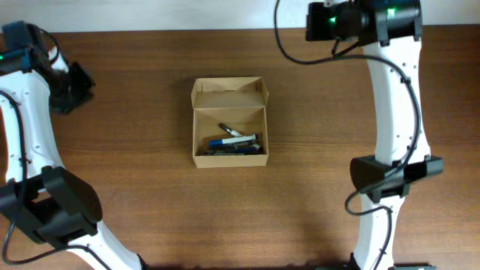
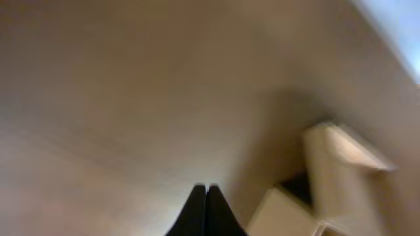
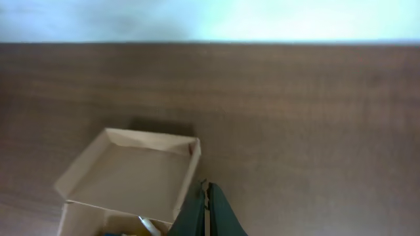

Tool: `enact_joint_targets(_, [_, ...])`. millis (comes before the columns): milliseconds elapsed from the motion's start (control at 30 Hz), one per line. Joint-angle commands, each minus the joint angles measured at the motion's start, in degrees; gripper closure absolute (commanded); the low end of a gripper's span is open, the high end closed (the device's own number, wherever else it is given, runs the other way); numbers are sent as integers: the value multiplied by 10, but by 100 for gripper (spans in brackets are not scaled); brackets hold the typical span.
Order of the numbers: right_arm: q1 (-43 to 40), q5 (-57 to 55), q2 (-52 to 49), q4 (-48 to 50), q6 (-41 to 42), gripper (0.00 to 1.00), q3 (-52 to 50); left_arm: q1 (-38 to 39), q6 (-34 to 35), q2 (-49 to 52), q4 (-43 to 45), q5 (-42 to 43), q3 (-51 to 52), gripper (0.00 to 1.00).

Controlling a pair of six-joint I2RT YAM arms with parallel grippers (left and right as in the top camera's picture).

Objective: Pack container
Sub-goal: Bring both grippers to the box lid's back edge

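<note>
The container [image 1: 199,142], a small tan cardboard box, sits open mid-table with its flap lid [image 1: 229,91] folded back. Several pens [image 1: 234,141] lie inside along its near wall. My left gripper [image 2: 206,188] is shut and empty, and hangs well to the left of the box [image 2: 341,170], which is blurred in that view. In the overhead view it is the dark shape [image 1: 75,84] at the far left. My right gripper [image 3: 207,183] is also shut on nothing, hovering to the right of the open lid [image 3: 131,174], clear of it. A pen tip [image 3: 148,226] shows at the bottom.
The brown wooden table [image 1: 150,195] ends at a pale wall along the far side [image 1: 187,15]. The white left arm [image 1: 30,127] rises along the left side, and the white right arm [image 1: 394,105] along the right. Both bases stand at the near edge.
</note>
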State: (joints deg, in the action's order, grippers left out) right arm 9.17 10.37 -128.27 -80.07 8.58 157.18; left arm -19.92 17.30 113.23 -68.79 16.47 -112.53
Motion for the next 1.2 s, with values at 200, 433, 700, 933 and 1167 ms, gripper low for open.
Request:
enact_joint_targets(200, [-10, 120, -63, 50, 17, 96, -191, 79, -21, 108, 86, 172, 0, 98])
enact_joint_targets(433, [-10, 246, -69, 162, 18, 96, -356, 85, -51, 215, 135, 325, 0, 98])
enact_joint_targets(700, [-10, 287, -69, 262, 59, 96, -482, 95, -54, 280, 146, 335, 0, 99])
enact_joint_targets(933, [-10, 287, -72, 290, 72, 96, -509, 135, -45, 310, 170, 333, 0, 98])
enact_joint_targets(1167, [-10, 303, -72, 314, 75, 96, -509, 166, 1, 321, 204, 334, 0, 99])
